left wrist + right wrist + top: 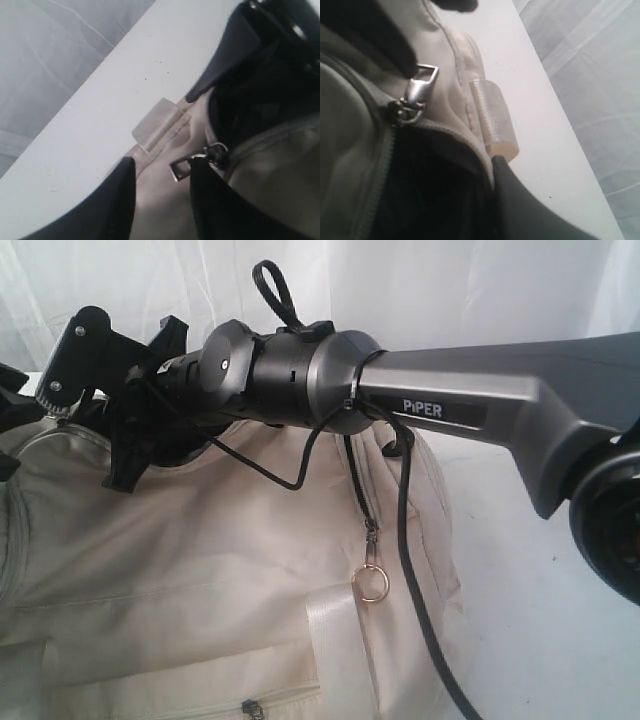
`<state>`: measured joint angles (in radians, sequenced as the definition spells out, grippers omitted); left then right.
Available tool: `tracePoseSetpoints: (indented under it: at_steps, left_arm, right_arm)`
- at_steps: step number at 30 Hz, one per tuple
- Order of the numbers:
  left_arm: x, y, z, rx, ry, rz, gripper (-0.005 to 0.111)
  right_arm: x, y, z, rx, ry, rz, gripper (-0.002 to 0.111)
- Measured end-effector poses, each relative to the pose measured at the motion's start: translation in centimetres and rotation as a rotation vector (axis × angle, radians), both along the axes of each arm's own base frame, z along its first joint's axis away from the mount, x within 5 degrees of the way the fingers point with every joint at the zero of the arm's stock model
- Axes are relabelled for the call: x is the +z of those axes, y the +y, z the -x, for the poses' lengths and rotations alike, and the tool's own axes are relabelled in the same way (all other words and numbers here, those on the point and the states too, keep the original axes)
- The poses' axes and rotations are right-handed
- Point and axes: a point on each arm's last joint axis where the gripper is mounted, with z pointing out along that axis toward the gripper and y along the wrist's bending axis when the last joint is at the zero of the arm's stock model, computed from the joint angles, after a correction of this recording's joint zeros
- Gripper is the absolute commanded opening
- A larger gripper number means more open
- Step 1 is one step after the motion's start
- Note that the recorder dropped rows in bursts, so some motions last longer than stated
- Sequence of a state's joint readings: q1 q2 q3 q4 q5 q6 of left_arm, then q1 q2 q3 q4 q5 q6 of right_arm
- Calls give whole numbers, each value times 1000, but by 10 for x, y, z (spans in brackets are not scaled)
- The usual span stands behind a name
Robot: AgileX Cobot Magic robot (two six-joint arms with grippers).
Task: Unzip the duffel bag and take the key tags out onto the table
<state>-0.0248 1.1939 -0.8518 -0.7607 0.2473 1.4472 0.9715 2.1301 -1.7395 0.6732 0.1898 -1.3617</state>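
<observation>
- The right arm (480, 405) crosses above the duffel bag (200, 570), with the right fingers (530, 215) pressed together at its open mouth.
- The left fingers (120, 200) stand spread either side of its zipper pull (181, 169).
- We judge the unzipping only partly done; key tags unseen, none on the table (520, 640) beside the bag.

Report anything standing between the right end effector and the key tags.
The key tags show in no view, so no path can be traced. The right end effector is at the zipper slider of the duffel bag, beside a dark opening; the bag's fabric hides whatever lies inside.

Soft even light, faint shadows, wrist views blurry (nearest parts worst).
</observation>
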Motion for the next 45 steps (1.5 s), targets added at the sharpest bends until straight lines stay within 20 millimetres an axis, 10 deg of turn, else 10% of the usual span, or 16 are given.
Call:
tracePoseSetpoints:
  at_steps: [45]
  left_arm:
    - [-22,-17,-12,-353,-111,-434,42]
  right_arm:
    - [-1,-2,-1,-6,31,-1,0]
